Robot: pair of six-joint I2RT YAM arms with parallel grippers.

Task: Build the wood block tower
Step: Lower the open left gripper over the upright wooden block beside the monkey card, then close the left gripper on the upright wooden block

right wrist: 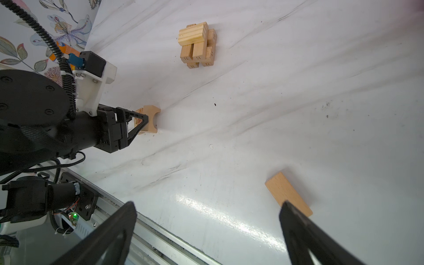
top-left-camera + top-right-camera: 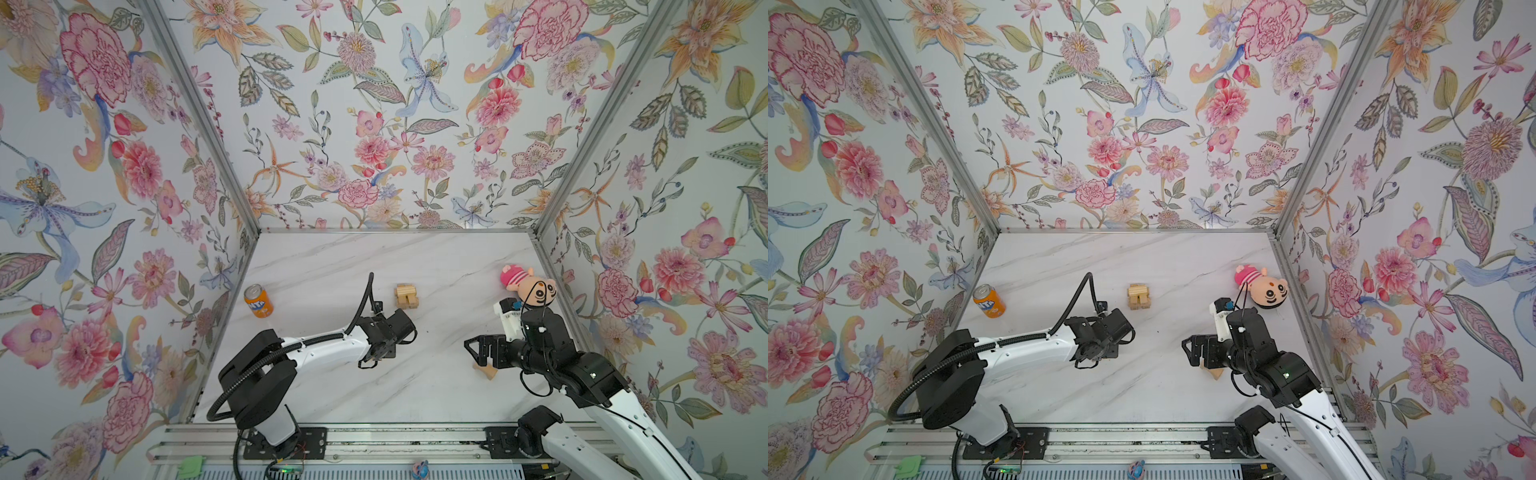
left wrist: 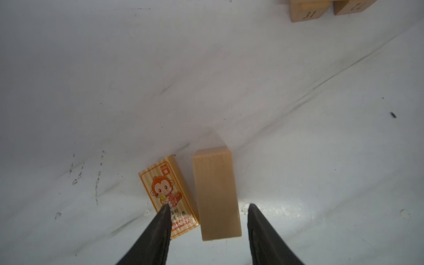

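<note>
Two empty pincers: right pincer [image 1: 208, 204] wide open, left pincer [image 3: 209, 207] half-open astride the plain block [image 3: 215, 192], likely snagging the neighbouring printed block [image 3: 165, 183].

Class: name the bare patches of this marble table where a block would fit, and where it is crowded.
Bare: the far strip between back wall and tower; the near middle along the rail. Crowded: under the left gripper, monkey-print block and curved block; around the right gripper, a flat block and the plush doll.

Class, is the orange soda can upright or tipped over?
Upright: the orange soda can stands on its base, silver lid up, in both top views.
</note>
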